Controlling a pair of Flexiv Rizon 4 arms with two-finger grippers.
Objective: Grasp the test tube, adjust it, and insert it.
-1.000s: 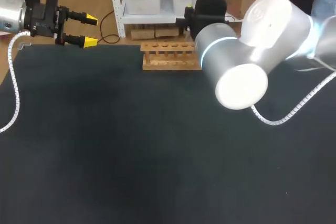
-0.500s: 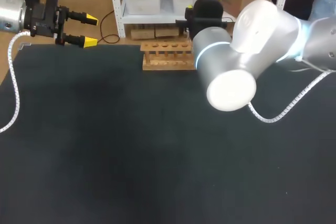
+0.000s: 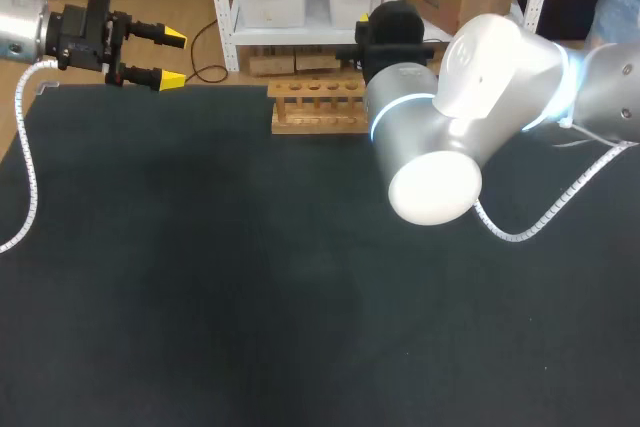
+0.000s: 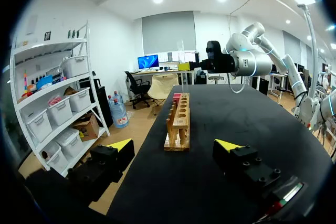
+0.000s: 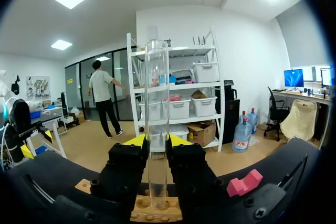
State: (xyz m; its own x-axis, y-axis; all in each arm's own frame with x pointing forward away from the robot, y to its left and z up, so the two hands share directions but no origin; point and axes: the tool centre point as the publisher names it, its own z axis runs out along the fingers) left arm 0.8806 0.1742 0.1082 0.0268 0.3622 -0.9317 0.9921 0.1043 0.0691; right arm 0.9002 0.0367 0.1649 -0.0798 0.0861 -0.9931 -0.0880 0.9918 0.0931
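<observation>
A dark matte tabletop (image 3: 250, 277) carries a light wooden test tube rack (image 3: 318, 107) with a row of holes, set near its far edge. The right gripper (image 5: 156, 141) is clamped on a clear glass test tube (image 5: 157, 124), held upright between its yellow-tipped fingers directly over the rack. The tube's rounded lower end appears to sit at a hole, though whether it has entered is hard to tell. The left gripper (image 3: 172, 59) hangs at the table's far left corner, well apart from the rack, fingers spread wide.
</observation>
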